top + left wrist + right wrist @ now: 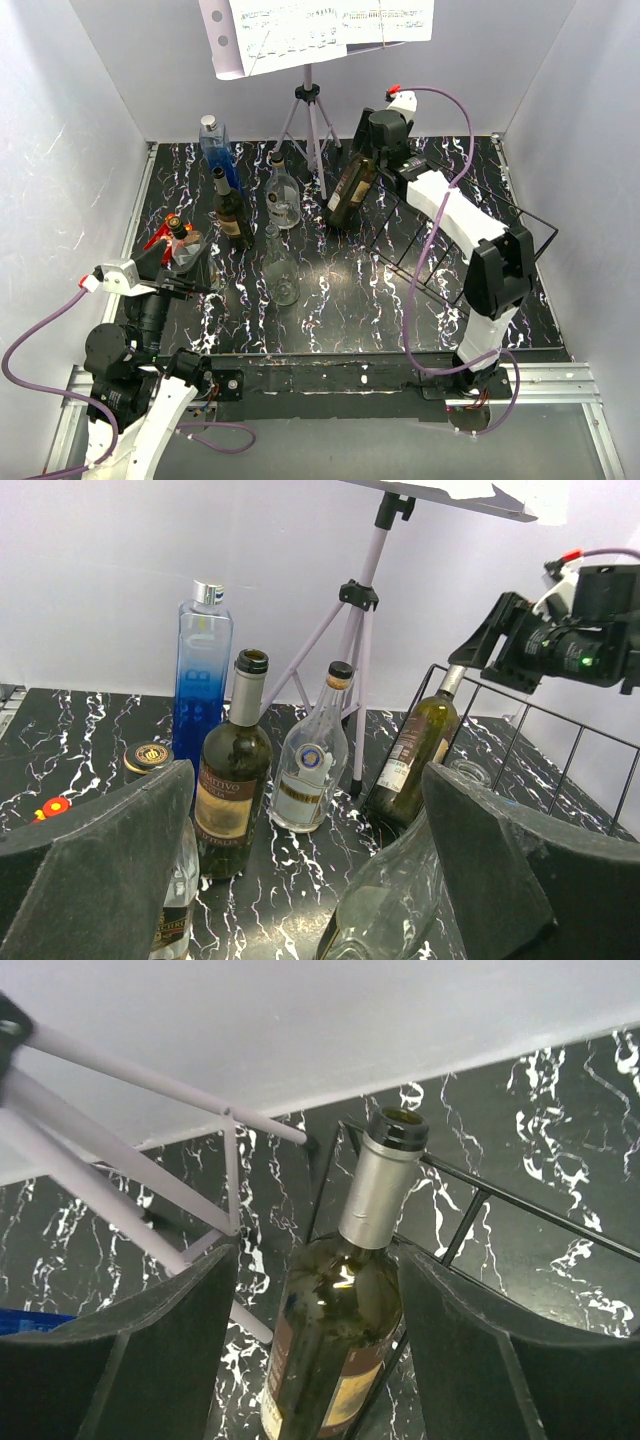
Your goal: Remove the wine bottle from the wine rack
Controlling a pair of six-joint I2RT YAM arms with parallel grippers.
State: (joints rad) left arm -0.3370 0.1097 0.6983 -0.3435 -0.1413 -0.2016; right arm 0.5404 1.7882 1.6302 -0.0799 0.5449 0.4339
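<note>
Near edge: left gripper (pixel 185 280), fingers (pixel 100 870) spread wide and holding nothing, above the near left of the bench (pixel 330 320). Just beyond it stands a group of bottles, with a dark bottle (pixel 232 780) and a tall blue bottle (pixel 203 670) upright. Right of centre: wine rack (pixel 440 262), a black wire frame on the bench. Far end: wine bottle (pixel 335 1360) tilted, its neck leaning on the wire at the rack's far left corner. The right gripper (pixel 318 1258) hangs over it, fingers (pixel 150 1360) spread, the bottle's shoulder between them; a gap shows on one side, contact on the other cannot be told. Behind: music stand (pixel 310 110).
</note>
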